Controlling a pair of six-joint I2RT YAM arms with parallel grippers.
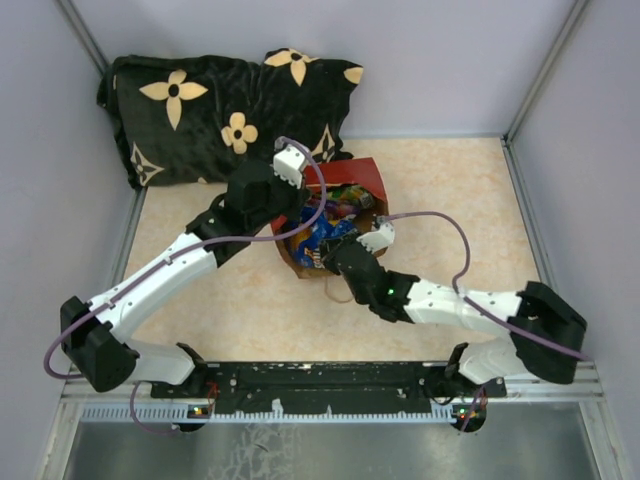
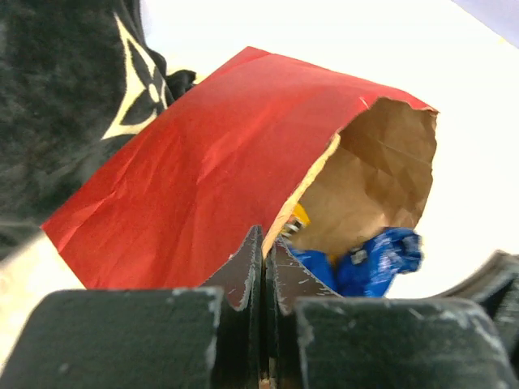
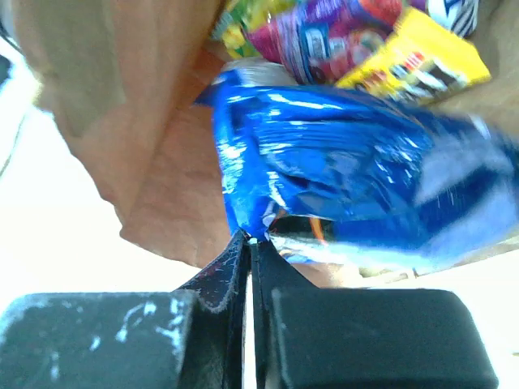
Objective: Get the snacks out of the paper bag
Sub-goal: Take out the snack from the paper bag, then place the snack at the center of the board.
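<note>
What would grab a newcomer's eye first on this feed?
The red paper bag stands upright mid-table, with a blue chip bag at its open mouth and the right claw shut on that bag's corner. Behind it, the black flower-patterned pillow fills the far left corner.

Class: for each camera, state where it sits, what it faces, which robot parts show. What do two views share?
Top external: above and behind, looking down on both arms, paper bag, pillow.
Left wrist: behind the left gripper, facing the bag's mouth; shut fingers show.
Right wrist: behind the right gripper, facing the blue chip bag it pinches.
Shared: both wrist views show that chip bag.
</note>
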